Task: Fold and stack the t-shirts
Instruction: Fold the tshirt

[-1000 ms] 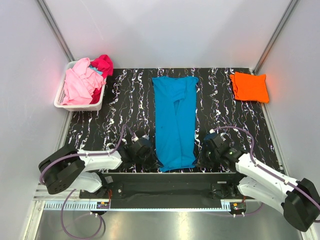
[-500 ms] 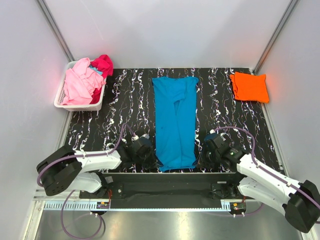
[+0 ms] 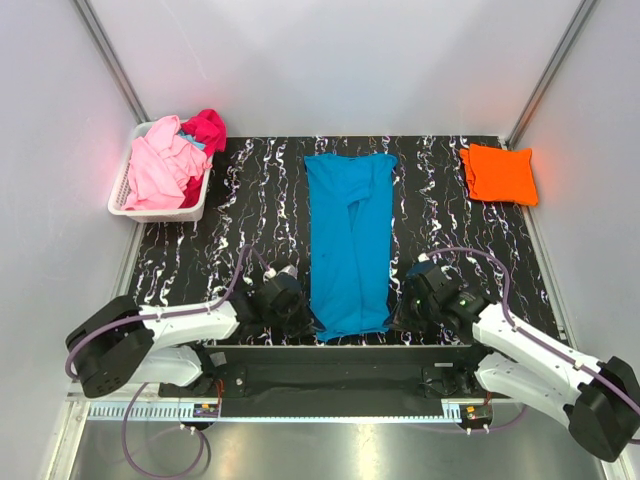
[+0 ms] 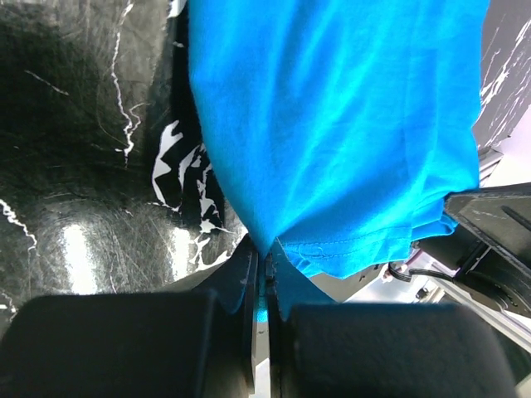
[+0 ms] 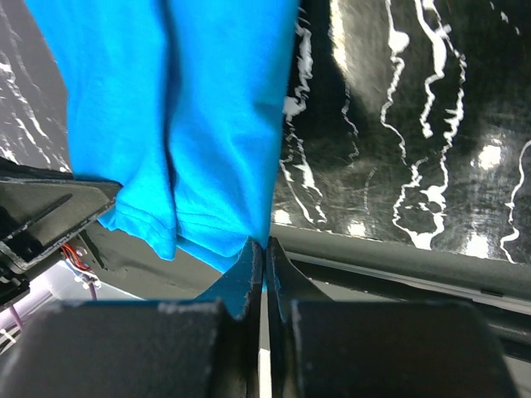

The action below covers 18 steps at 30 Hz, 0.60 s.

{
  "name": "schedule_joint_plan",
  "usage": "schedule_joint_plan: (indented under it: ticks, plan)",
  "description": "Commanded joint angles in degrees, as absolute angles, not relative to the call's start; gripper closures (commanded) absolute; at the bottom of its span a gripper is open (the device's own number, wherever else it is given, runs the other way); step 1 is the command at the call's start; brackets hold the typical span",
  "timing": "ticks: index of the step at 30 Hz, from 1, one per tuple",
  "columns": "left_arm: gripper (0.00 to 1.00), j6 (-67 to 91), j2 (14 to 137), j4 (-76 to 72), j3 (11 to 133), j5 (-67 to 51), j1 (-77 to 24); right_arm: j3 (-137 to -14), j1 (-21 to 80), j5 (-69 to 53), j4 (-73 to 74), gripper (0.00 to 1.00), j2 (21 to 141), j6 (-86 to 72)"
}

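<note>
Now, the turquoise t-shirt lies down the middle of the table as a long narrow strip, hem at the near edge, collar end far.

- Left gripper: jaws closed to a slit, pinching the hem's near-left corner.
- Right gripper: same, nipped onto the near-right corner.
- Orange t-shirt is folded at the far right. The pink t-shirt and magenta t-shirt are heaped in the basket at the far left.

We judge the step to be the half-fold, hem carried to the collar end. To do it well, we would raise both corners together and level, hold the hem taut between them, travel straight up the strip, and lay edge on edge before letting go.

The wrist views show cloth actually caught between the jaws, which the top view hides under the gripper bodies. Only the top view shows the far end we aim for, how straight the strip lies, and the other shirts.
</note>
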State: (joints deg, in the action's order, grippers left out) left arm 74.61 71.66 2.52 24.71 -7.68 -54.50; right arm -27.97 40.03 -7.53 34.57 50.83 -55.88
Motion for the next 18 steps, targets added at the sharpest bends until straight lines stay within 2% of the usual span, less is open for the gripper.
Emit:
schedule_joint_plan:
  ticks: [1,10,18]
  plan:
    - [1.00,71.20,69.61,7.29,28.29,-3.61,-54.49,-31.72,40.25,-3.08,37.44,1.00,51.68,-53.79]
    - [1.00,67.06,72.15,16.34,39.27,2.10,-53.62,-41.74,40.25,4.47,38.58,1.00,57.73,-47.56]
    - [1.00,61.88,78.30,18.11,45.78,2.29,-44.31,-56.94,39.90,15.71,38.06,1.00,71.16,-36.48]
